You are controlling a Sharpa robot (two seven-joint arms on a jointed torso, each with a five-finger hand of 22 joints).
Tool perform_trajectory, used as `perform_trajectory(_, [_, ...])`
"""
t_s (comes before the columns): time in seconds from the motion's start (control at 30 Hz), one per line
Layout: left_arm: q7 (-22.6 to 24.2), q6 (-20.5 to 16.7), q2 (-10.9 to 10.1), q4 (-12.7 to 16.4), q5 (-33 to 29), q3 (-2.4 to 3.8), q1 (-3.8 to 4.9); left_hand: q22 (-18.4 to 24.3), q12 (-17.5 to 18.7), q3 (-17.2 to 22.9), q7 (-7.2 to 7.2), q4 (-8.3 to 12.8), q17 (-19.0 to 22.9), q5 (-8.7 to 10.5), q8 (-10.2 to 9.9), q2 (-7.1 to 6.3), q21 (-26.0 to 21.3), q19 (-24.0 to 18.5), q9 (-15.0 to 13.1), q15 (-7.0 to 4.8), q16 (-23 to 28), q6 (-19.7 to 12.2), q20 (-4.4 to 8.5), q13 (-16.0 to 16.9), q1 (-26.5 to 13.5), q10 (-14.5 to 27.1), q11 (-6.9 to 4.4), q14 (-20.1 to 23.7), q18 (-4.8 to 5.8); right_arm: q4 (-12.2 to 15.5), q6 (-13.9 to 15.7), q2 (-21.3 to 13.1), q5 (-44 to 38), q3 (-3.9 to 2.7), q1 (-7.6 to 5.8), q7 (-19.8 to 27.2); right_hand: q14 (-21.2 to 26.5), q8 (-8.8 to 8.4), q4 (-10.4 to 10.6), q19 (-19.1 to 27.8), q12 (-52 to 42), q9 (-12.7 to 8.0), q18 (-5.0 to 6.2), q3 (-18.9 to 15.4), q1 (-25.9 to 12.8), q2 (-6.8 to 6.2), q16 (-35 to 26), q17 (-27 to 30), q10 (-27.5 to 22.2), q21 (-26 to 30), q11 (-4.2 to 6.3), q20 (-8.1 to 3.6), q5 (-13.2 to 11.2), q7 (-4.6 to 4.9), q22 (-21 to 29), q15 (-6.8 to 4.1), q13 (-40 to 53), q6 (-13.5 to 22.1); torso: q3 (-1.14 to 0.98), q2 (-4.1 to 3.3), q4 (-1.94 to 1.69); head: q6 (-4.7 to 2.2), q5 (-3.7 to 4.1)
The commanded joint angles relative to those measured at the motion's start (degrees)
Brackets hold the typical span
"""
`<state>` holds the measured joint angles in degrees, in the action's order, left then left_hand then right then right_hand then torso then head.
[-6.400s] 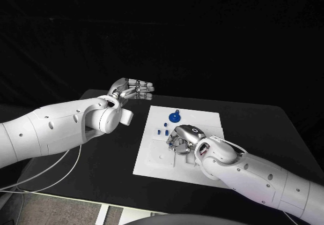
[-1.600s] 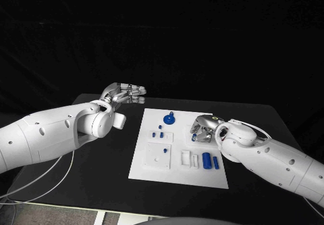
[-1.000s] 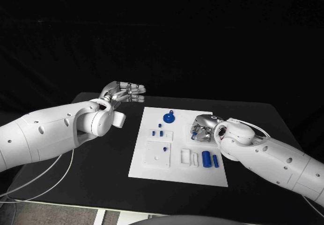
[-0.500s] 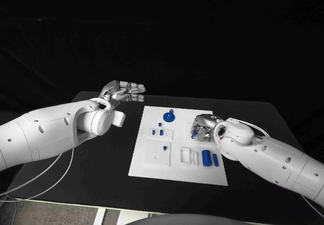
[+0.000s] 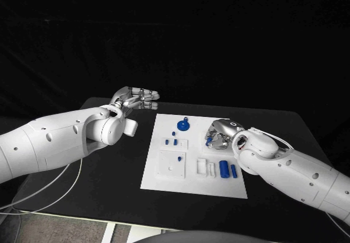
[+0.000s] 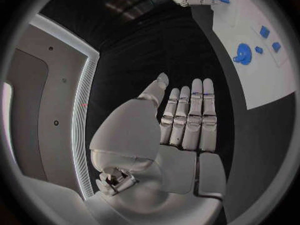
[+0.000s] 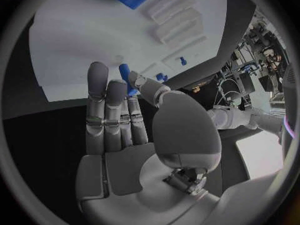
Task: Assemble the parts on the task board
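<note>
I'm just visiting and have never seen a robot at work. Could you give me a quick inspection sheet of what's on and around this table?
Surface: black table, with a white board in its middle.
Job's things: round blue part at the board's far end; small blue pegs near it; two blue cylinders side by side at the board's right edge.
Clutter: nothing seen.
Hands: right hand over the board's right edge, pinching a small blue part; left hand off the board's far left corner, fingers straight, holding nothing.
Cables: pale cables hang under the left arm.
Surroundings: dark backdrop.
</note>
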<state>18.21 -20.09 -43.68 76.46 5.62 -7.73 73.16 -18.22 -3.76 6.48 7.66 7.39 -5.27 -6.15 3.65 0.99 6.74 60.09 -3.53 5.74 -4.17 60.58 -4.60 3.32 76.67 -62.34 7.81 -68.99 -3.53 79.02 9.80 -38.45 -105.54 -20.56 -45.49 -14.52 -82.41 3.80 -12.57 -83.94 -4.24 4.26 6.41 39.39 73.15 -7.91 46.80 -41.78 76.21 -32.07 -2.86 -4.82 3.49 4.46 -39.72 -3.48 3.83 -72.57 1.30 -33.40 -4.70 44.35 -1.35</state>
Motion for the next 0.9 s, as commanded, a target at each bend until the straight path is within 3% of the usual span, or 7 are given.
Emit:
perform_trajectory(0.03, [0.41, 0.25, 0.23, -0.26, -0.69, 0.04, -0.05, 0.1, 0.14, -0.18, 0.28, -0.22, -0.09, 0.35, 0.01, 0.56, 0.19, 0.16, -0.07, 0.23, 0.13, -0.55, -0.29, 0.04, -0.13, 0.59, 0.01, 0.01, -0.33, 1.24, 4.39, -0.3, -1.04, -0.15, -0.02, 1.08, -0.06, -0.1, 0.23, -0.43, 0.3, -0.05, 1.13, 0.19, -0.06, 0.62, -0.36, -0.09, 1.95, -0.21, 1.65, -0.32, -0.29, -0.08, -0.16, -0.35, -0.04, -0.43, 0.06, 0.01, 0.08, -0.17, -0.46])
perform_trajectory(0.27, [0.54, 0.14, 0.47, -0.79, -1.03, 0.04, -0.46, 0.18, 0.17, -0.22, 0.28, -0.25, -0.1, 0.31, 0.05, 0.57, 0.21, 0.18, -0.08, 0.24, 0.14, -0.59, -0.29, 0.03, -0.07, 0.81, 0.08, 0.0, -0.34, 5.29, 5.34, -0.46, -0.22, -1.04, -0.06, 1.26, -0.08, -0.11, 0.28, -0.53, 0.32, -0.06, 1.13, 0.29, -0.01, 0.51, -0.4, -0.26, 2.04, -0.06, 1.67, -0.38, -0.3, -0.11, -0.54, -0.4, -0.05, -0.55, 0.06, 0.01, 0.06, -0.29, -0.6])
perform_trajectory(0.53, [0.62, 0.13, 0.58, -0.99, -1.24, 0.04, -0.7, 0.18, 0.17, -0.22, 0.28, -0.25, -0.1, 0.31, 0.05, 0.57, 0.21, 0.18, -0.08, 0.24, 0.14, -0.59, -0.29, 0.03, -0.07, 0.81, 0.08, 0.0, -0.34, 7.83, 4.25, 1.63, 1.09, -1.06, -0.03, 2.08, -0.09, -0.12, 0.17, -0.52, 0.31, -0.08, 1.13, 0.09, -0.09, 0.71, -0.61, -0.33, 1.92, 0.35, 1.63, -0.37, -0.1, -0.07, -0.95, -0.4, -0.05, -0.43, 0.09, 0.0, 0.01, -0.3, -1.09])
perform_trajectory(0.73, [0.65, 0.18, 0.83, -1.05, -1.34, 0.04, -0.79, 0.41, 0.14, -0.32, 0.27, -0.35, -0.12, 0.27, 0.05, 0.68, 0.26, 0.21, -0.08, 0.24, 0.14, -0.55, -0.3, 0.04, -0.03, 0.85, 0.08, -0.01, -0.36, 8.35, 3.94, 4.02, 0.81, 0.31, 0.15, 2.74, -0.09, -0.12, 0.0, -0.6, 0.34, -0.09, 1.14, 0.06, -0.17, 0.82, -0.68, -0.39, 1.88, 0.53, 1.61, -0.38, 0.15, -0.05, -1.19, -0.4, -0.06, -0.38, 0.05, -0.01, -0.07, -0.19, -1.51])
perform_trajectory(0.9, [0.69, 0.24, 1.1, -1.08, -1.41, 0.04, -0.88, 0.41, 0.14, -0.32, 0.27, -0.35, -0.12, 0.27, 0.05, 0.68, 0.26, 0.21, -0.08, 0.24, 0.14, -0.55, -0.3, 0.04, -0.03, 0.85, 0.08, -0.01, -0.36, 8.29, 3.39, 5.91, 1.03, 2.6, 0.25, 3.57, -0.13, -0.13, -0.52, -0.9, 0.34, -0.09, 1.13, -0.1, -0.49, 1.18, -0.83, -0.61, 1.88, 1.44, 1.6, -0.38, 0.29, -0.05, -2.16, -0.41, -0.06, -0.36, 0.06, -0.05, -0.11, -0.31, -1.6])
